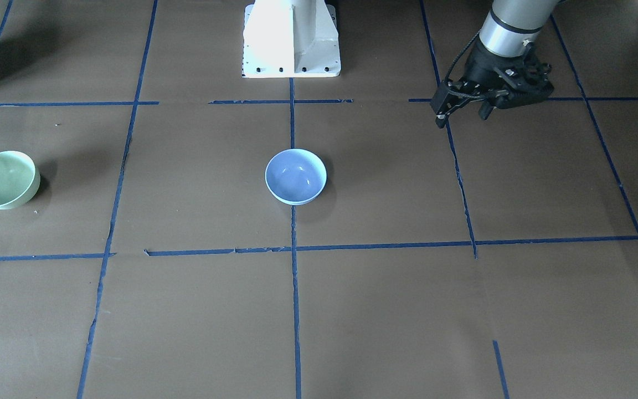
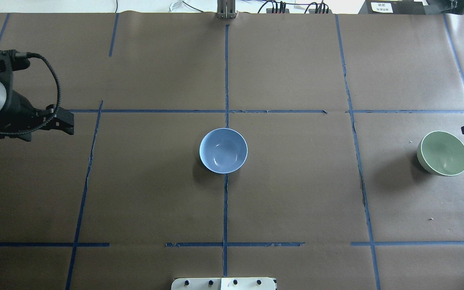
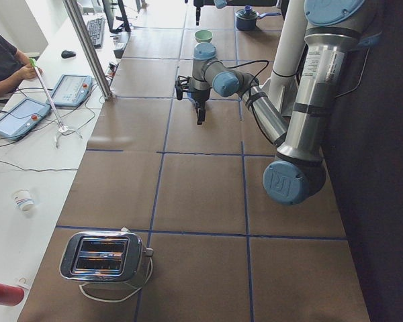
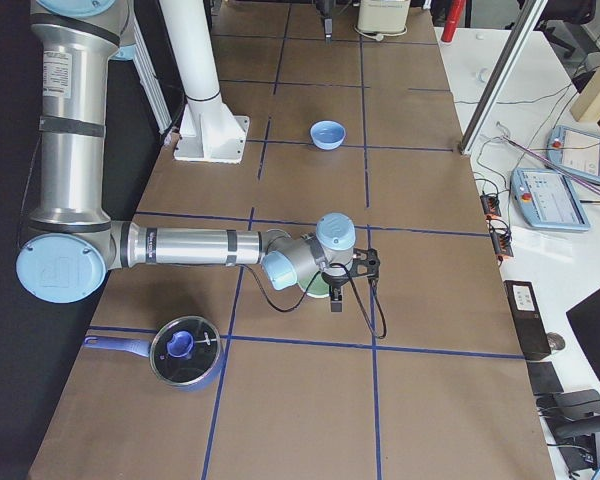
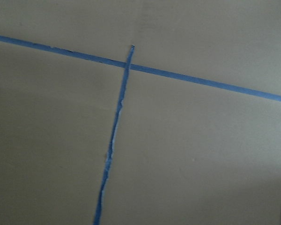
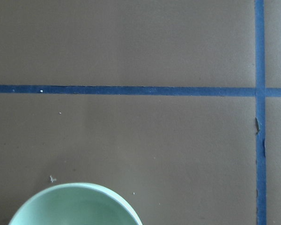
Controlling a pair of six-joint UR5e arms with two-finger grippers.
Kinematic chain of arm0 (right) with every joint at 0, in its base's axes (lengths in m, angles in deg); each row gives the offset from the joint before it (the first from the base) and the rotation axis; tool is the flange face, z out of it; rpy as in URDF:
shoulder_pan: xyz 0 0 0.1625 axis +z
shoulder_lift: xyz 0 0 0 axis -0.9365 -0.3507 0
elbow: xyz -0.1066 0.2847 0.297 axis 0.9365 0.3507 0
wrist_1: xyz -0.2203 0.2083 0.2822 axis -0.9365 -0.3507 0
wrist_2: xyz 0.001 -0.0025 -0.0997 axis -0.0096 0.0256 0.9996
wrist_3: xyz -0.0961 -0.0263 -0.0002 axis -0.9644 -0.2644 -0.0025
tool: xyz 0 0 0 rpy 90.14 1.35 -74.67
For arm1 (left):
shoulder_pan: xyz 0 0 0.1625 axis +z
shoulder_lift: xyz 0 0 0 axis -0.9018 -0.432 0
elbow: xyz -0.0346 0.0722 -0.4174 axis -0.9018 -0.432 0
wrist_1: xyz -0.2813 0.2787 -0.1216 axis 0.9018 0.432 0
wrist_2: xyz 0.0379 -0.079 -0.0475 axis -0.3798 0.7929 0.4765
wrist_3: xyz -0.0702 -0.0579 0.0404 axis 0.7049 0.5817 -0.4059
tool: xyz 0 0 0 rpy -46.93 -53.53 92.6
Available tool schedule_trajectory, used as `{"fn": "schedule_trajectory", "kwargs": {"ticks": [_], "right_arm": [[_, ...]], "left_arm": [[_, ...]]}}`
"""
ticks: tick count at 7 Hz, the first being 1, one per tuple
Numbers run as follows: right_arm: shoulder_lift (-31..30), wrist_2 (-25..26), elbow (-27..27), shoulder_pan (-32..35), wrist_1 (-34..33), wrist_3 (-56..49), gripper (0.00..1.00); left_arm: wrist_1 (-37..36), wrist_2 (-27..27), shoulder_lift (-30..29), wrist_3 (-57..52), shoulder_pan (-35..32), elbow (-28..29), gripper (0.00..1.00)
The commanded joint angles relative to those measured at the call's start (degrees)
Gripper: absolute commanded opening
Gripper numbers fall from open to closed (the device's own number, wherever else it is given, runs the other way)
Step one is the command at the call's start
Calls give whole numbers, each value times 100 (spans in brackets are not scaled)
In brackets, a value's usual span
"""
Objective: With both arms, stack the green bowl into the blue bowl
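Soft, diffuse light fills the overhead view. The blue bowl (image 2: 223,150) throws a faint-edged shadow toward 8 o'clock and carries small glints inside, and the green bowl (image 2: 443,153) casts its own the same way. In the front-facing view the white pedestal (image 1: 291,39) at 12 o'clock is blown out to flat glare. The left wrist picture is dim, washed to a grey-yellow cast and soft (the blue tape (image 5: 113,150) has fuzzy edges), darkening at 4 o'clock. The right wrist picture is crisp and evenly lit. The left side view is palest at 11 o'clock and black along 3 o'clock; the right side view is black along 9 o'clock.
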Motion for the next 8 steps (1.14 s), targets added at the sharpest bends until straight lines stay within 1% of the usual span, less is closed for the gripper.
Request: {"fn": "schedule_trajectory", "kwargs": {"ticks": [1,3,4,5,6,7,8], "right_arm": [[-29,152,695,-457,1761,1158,100],[-187,144,698,-485,1786,1180,100],[-222,144,698,-520,1786,1180,89],[-275,144,698,-520,1786,1172,37],[-284,144,689,-529,1786,1171,2],[-275,83,681,-520,1786,1163,0],[-258,39,637,-529,1803,1171,0]], "left_arm": [[-2,237,299,-660,-447,-33,100],[-2,245,308,-671,-457,-41,100],[-2,254,300,-671,-457,-50,100],[-2,254,308,-662,-457,-50,100],[7,298,308,-662,-457,-50,100],[7,324,300,-644,-466,-50,100],[7,324,300,-644,-466,-50,100]]}}
